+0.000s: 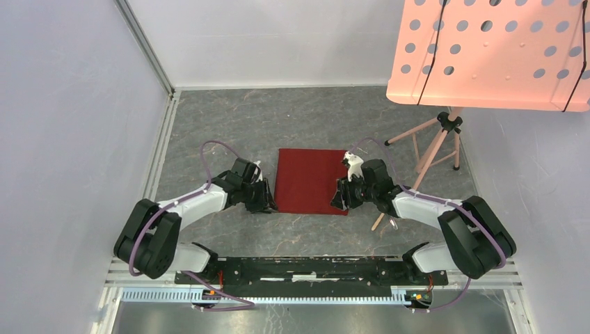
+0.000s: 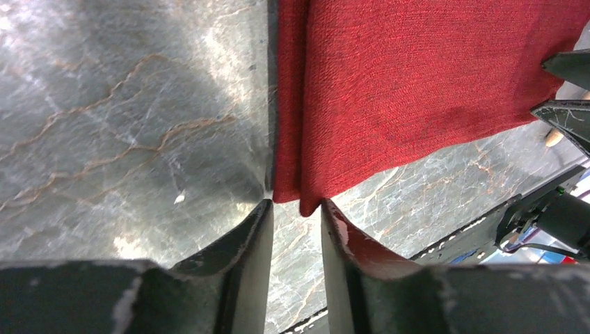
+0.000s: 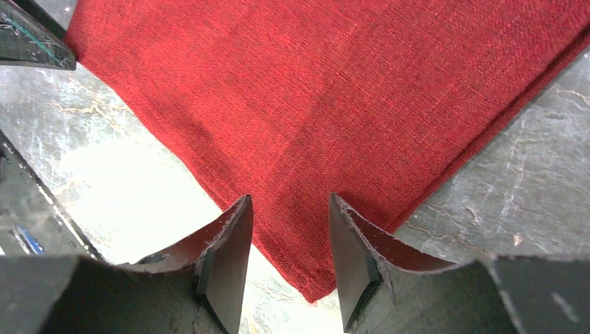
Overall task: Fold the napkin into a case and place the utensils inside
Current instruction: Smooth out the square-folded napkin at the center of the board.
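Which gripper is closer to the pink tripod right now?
Right. The right gripper sits over the near right corner of the napkin, close to the pink tripod; the left gripper is at the near left corner, with the whole napkin between it and the tripod.

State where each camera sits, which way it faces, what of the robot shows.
Top: above and behind the arms, facing down at the table; both arms show, left hand and right hand at the napkin.
Left wrist: on the left arm, facing along its fingers to a napkin corner.
Right wrist: likewise, at the other near corner.
All share the napkin.
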Controlling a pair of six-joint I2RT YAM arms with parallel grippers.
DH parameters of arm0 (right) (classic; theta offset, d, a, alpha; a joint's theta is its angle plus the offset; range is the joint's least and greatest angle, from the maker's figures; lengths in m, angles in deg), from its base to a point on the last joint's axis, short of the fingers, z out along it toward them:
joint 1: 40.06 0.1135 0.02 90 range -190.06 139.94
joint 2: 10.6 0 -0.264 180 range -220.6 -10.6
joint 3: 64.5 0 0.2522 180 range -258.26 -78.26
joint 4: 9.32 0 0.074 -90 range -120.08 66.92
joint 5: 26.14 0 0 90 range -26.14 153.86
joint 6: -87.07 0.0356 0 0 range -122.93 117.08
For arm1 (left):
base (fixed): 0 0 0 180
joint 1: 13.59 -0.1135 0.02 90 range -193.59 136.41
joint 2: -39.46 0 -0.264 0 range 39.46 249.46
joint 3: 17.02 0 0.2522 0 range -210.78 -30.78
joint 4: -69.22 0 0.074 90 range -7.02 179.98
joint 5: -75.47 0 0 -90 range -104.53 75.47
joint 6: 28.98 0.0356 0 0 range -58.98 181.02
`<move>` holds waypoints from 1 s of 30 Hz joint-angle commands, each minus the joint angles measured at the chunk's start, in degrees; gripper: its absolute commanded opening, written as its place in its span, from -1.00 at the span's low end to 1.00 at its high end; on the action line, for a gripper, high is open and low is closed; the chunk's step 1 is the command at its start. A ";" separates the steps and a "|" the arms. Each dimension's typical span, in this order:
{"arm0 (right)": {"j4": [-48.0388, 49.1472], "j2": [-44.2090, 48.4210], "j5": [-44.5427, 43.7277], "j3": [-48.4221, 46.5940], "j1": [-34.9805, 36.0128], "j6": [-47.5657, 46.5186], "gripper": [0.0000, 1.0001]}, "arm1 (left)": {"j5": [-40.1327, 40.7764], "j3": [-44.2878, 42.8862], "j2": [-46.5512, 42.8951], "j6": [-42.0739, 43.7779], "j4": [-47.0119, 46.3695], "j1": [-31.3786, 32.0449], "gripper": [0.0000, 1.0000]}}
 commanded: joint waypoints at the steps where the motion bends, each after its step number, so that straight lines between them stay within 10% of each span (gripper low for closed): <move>1: 6.23 -0.34 3.94 -0.72 0.45 2.69 0.02 | 2.86 -1.24 -6.05 -0.78 3.21 0.13 -0.18; 16: 44.84 -29.28 14.35 -17.89 5.87 34.91 0.60 | 3.91 -2.89 -1.77 -0.94 0.91 0.13 -0.32; 30: 44.78 -46.17 11.01 -32.73 9.48 36.32 0.47 | 8.45 -2.12 3.62 3.54 3.95 0.13 -0.41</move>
